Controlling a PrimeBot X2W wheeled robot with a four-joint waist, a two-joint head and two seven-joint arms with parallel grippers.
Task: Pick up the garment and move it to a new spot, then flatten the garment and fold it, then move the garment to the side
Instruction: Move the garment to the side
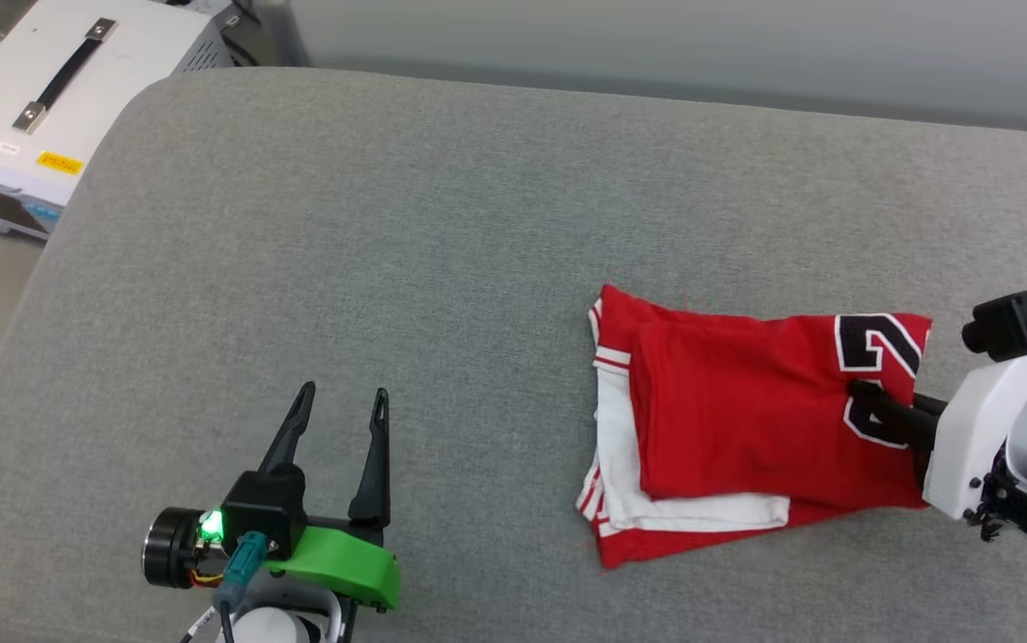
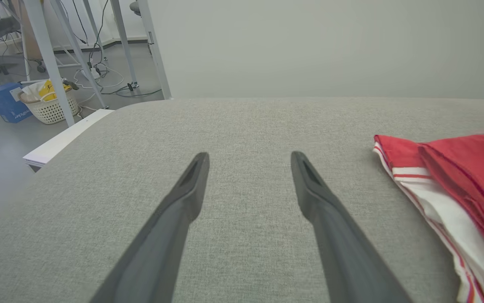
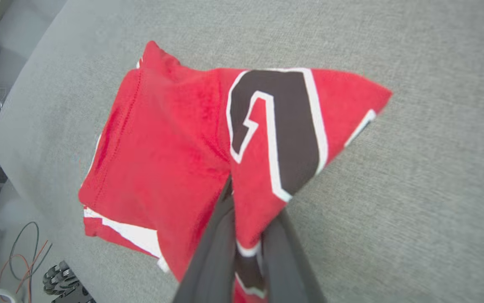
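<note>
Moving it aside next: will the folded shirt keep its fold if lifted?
Probably not: the garment is soft layered cloth, likely to droop open. The right gripper pinches one edge; the gray fabric surface may drag it.

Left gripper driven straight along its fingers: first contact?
Looks free: the open left gripper points across bare grey cushion toward its far edge and the pale wall beyond. The garment lies off to its right, out of line. The gripper is raised and nearly level; the tips should clear the cushion.
</note>
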